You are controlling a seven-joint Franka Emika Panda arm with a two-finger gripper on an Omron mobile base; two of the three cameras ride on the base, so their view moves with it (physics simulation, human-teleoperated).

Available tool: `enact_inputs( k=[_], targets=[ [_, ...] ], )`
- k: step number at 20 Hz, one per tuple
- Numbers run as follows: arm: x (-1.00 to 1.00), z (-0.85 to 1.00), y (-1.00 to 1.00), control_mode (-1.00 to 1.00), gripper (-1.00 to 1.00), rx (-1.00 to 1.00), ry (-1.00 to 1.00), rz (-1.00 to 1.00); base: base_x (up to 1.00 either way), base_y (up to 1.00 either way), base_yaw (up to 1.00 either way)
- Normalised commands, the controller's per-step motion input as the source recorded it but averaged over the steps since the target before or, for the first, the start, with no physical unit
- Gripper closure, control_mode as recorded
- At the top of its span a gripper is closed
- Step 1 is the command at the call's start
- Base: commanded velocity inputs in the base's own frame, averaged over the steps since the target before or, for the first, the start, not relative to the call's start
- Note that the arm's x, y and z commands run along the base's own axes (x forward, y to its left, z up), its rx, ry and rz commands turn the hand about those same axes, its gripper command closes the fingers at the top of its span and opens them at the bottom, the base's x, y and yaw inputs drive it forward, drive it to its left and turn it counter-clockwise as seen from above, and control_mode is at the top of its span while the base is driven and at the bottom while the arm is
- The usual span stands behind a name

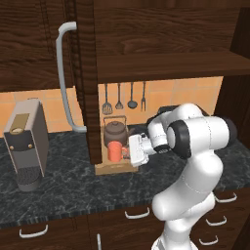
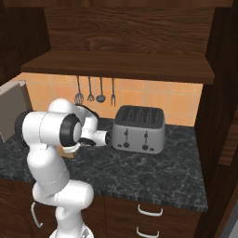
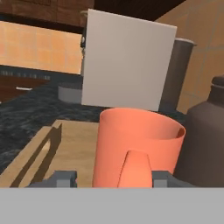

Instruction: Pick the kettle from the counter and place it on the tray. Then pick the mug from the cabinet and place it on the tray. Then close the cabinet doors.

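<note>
The mug (image 3: 138, 148) stands upright on the tray (image 3: 70, 148), directly ahead of the gripper (image 3: 111, 178), with its handle turned toward the hand between the 2 fingertips (image 3: 65, 178). The kettle (image 3: 205, 140) stands on the same tray, just beside the mug, to the right of the fingers in the hand view. It seems the mug was placed next to the kettle so that both fit on the tray. The fingers are partly open, 1 on each side of the handle; I cannot tell if they touch it. The cabinet doors (image 1: 58, 73) are open.
</note>
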Motion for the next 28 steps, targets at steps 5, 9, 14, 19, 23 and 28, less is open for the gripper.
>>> enact_inputs(
  k=[5,9,14,19,23,28],
  targets=[
    [-0.54,0.26,0.02,-1.00,-1.00,0.00,-0.06,0.00,0.00,0.00,0.00],
    [-0.43,0.56,-0.03,-1.00,-1.00,0.00,-0.13,-0.01,0.00,0.00,0.00],
    [-0.33,0.63,-0.04,-1.00,-1.00,0.00,-0.10,-0.02,0.00,0.00,0.00],
    [-0.28,0.70,-0.09,-1.00,-1.00,0.00,-0.02,-0.07,0.00,0.00,0.00],
    [-0.28,0.76,-0.14,-1.00,-1.00,0.00,0.00,-0.13,0.00,0.00,0.00],
    [-0.42,0.65,-0.22,-1.00,-1.00,0.00,0.00,-0.14,0.00,0.00,0.00]
  ],
)
